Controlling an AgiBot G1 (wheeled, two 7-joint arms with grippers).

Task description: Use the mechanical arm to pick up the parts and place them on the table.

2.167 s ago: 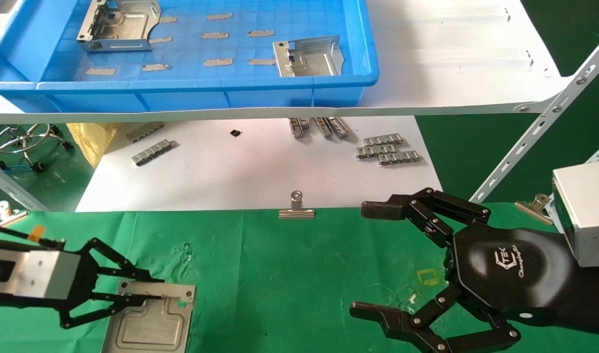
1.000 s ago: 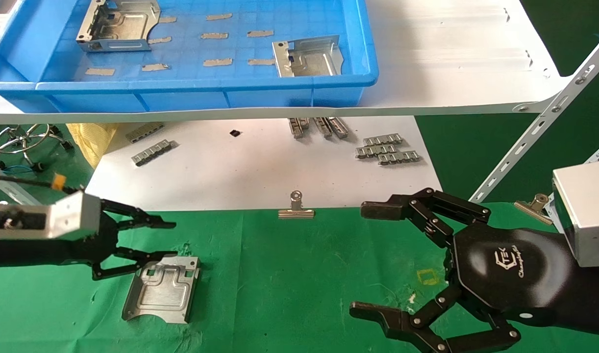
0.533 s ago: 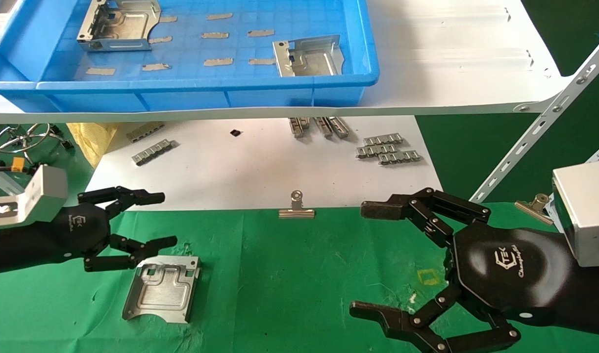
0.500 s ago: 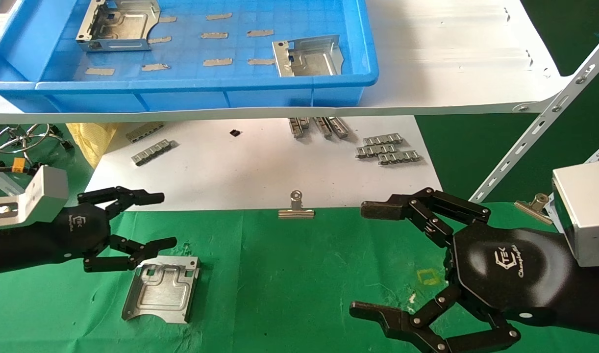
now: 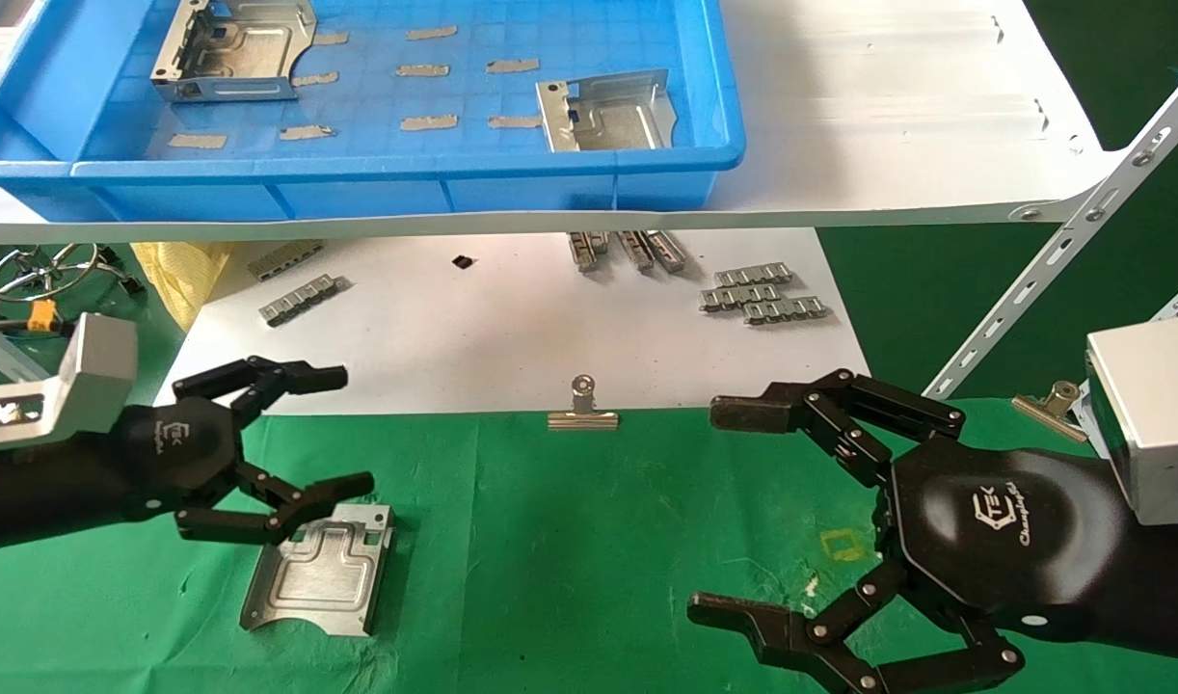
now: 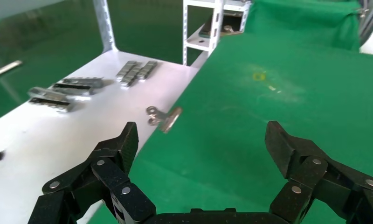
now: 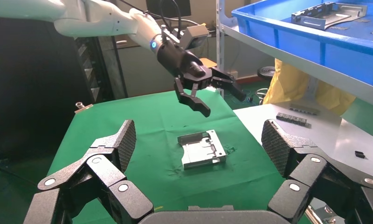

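Nearest, the right hand (image 5: 801, 511) hangs over the right side of the tabletop (image 5: 589, 540), its jointed black fingers (image 5: 743, 413) spread wide and grasping nothing; its hexagonal glossy palm carries a white logo and joins a grey box wrist. The tabletop is wrinkled bright green cloth with a small yellow square mark (image 5: 844, 546) just beside that palm. On the left, 1 plate (image 5: 317, 569) lies flat on the cloth: shiny stamped sheet metal, roughly square, with embossed grooves and a curved cut-out on its near edge. The left hand (image 5: 329, 434) is raised above the plate's far edge, as the right wrist view shows, fingers (image 5: 343, 484) splayed and released, holding nothing. A silver binder clip (image 5: 583, 413) sits on the cloth's far edge at the middle, and another clip (image 5: 1050, 403) at the far right corner. Beyond lies a flat white board (image 5: 493, 328) bearing small grey ribbed strips (image 5: 763, 293) in a cluster on the right, more strips (image 5: 298, 299) on the left, and a tiny black piece (image 5: 463, 261). Farther off and higher, a white shelf (image 5: 888, 125) on perforated metal brackets carries a blue plastic bin (image 5: 454, 178) with a gridded floor. In it rest 2 more plates, one (image 5: 232, 50) at the far left and one (image 5: 603, 114) near the right front corner, both with folded rims turned up.
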